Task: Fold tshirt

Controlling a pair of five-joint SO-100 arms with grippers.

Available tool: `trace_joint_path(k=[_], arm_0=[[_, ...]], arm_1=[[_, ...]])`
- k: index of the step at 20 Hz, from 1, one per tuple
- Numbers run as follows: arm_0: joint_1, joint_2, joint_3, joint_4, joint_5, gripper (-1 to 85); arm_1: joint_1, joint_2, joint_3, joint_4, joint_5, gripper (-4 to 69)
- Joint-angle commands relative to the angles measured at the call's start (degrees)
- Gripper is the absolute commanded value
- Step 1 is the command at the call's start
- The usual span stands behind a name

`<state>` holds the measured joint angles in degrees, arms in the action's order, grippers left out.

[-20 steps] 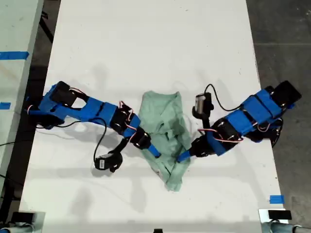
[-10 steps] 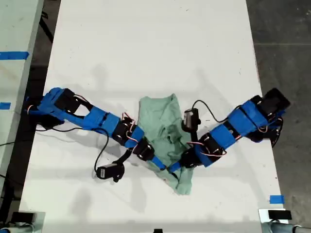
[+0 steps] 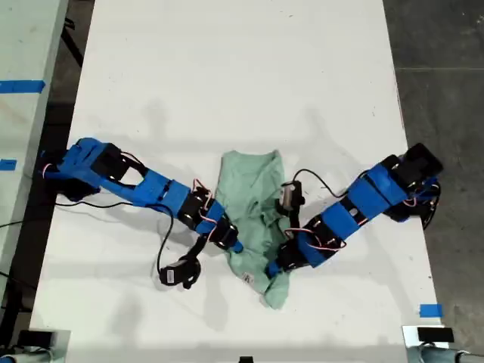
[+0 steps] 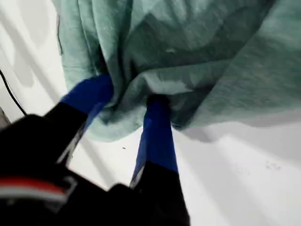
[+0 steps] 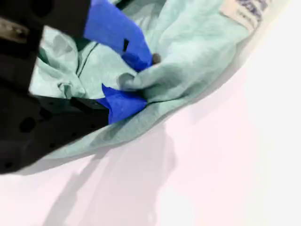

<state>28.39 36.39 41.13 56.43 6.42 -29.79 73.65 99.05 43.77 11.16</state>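
gripping a mint-green tshirt with my second gripper on a white table, the first still open at the cloth

item 1, my first gripper (image 4: 127,101): two blue fingers (image 4: 157,127) set partly apart, with a thick bunch of cloth gathered between them. the fabric wraps over both tips, so the tips themselves are hidden. the jaws read as still open at this bunch. black housing sits behind the fingers.

item 2, my second gripper (image 5: 136,80): blue jaws nearly together, pinching a thin ridge of cloth between upper and lower finger. a small dark fastener shows on the upper finger, just beside the pinch.

item 3, the tshirt (image 3: 251,200): pale mint-green, crumpled, lying on the table around the middle of the exterior view, slightly toward that view's lower part. its upper part lies fairly flat. its lower part is drawn into a narrow, rumpled tail between the two arm tips. in the first wrist view the cloth (image 4: 197,47) hangs in folds above the table. in the second wrist view it (image 5: 197,42) lies bunched against the surface.

item 4, white tag (image 5: 242,9): printed, lettering blurred, lying on the cloth beyond the second gripper's pinch. a small white tag (image 3: 247,278) also shows in the exterior view.

item 5, white table (image 3: 227,76): bears shirt and arms.

item 6, two blue arms: one (image 3: 144,189) reaches in from the exterior view's left, one (image 3: 363,204) from its right, both tips at the shirt's lower part. the wrist views do not settle which is which.
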Motion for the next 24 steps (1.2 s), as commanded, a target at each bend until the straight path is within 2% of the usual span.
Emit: trace_joint_path(k=[1, 4, 5, 7, 9, 11, 14, 16, 18, 20, 21, 22, 23, 24], arm_0=[[-0.35, 3.43, -0.09, 3.60, -0.44, 0.1], [-0.35, 10.28, 0.09, 3.34, 6.33, 0.1], [-0.79, 13.01, 0.09, 3.87, 8.26, 0.1], [-2.72, 18.11, 0.26, 5.98, 13.01, 0.1], [-6.06, 23.29, 0.70, 10.11, 16.96, 0.1], [-10.81, 28.48, 1.49, 14.33, 21.45, 0.1], [-19.69, 33.49, 2.46, 20.39, 25.84, 0.1], [-25.66, 35.24, 5.19, 22.59, 28.21, 0.1], [-30.85, 34.45, 8.53, 22.76, 29.00, 0.1], [-35.60, 31.82, 12.48, 20.57, 29.18, 0.1], [-38.32, 29.62, 14.15, 19.16, 28.56, 0.1], [-41.40, 26.81, 14.85, 17.84, 28.39, 1.5], [-44.56, 23.91, 14.59, 16.79, 28.39, 5.1], [-47.29, 20.92, 12.92, 16.35, 28.83, 7.4]], arm_1=[[-0.35, 3.43, -3.69, 7.29, -1.85, -1.6], [1.58, 6.24, -10.28, 13.89, -7.03, -1.6], [2.72, 6.33, -14.68, 17.84, -9.67, -1.6], [6.06, 6.59, -24.26, 25.75, -16.17, -1.6], [10.90, 8.44, -30.15, 30.50, -22.41, -1.6], [16.96, 13.36, -30.76, 31.90, -28.92, -1.6], [27.69, 19.69, -28.83, 37.27, -37.27, -1.6], [34.19, 24.17, -23.55, 37.53, -42.71, -1.6], [40.08, 28.39, -14.68, 34.10, -47.02, -1.6], [46.23, 33.66, -0.35, 23.99, -50.27, -1.5], [50.19, 35.86, 8.00, 17.93, -50.89, 3.3], [53.70, 36.56, 14.68, 12.39, -51.59, 12.4], [57.39, 36.30, 19.34, 8.35, -52.56, 19.5], [60.38, 35.68, 21.80, 6.33, -53.35, 22.7]])
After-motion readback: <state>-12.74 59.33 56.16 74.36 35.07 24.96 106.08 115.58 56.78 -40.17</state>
